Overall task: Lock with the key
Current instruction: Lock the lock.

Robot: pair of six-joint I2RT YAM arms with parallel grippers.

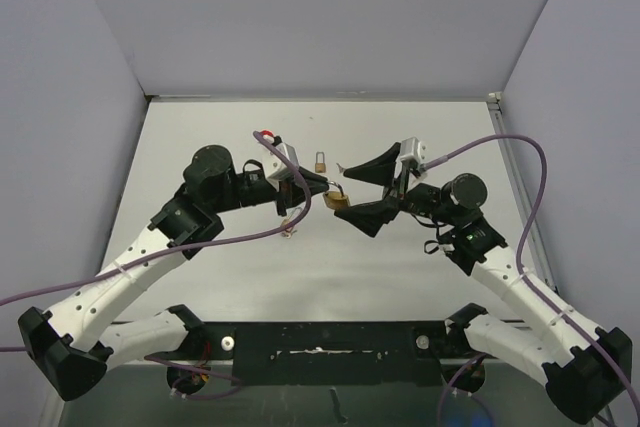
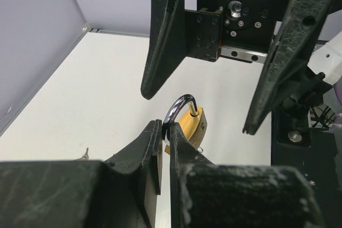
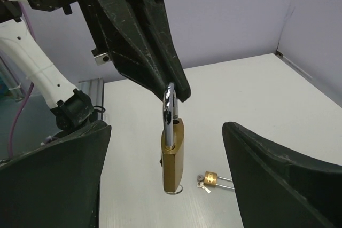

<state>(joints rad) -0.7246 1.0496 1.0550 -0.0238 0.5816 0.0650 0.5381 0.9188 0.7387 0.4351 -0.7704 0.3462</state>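
Note:
A large brass padlock (image 3: 172,158) hangs in the air by its silver shackle (image 3: 169,108). My left gripper (image 2: 166,129) is shut on the shackle's bow. The shackle looks open, with one hole in the body's top empty. A thin wire ring (image 3: 180,190) shows under the body. In the top view the padlock (image 1: 338,201) hangs between both grippers above the table's middle. My right gripper (image 3: 165,132) is open, one finger on each side of the padlock and not touching it. A small key (image 2: 84,155) lies on the table behind the hanging padlock.
A small brass padlock (image 3: 211,178) with keys on it lies on the white table (image 3: 267,94) beyond the hanging one; it also shows in the top view (image 1: 320,161). Grey walls close off the back and both sides. Purple cables trail from both arms.

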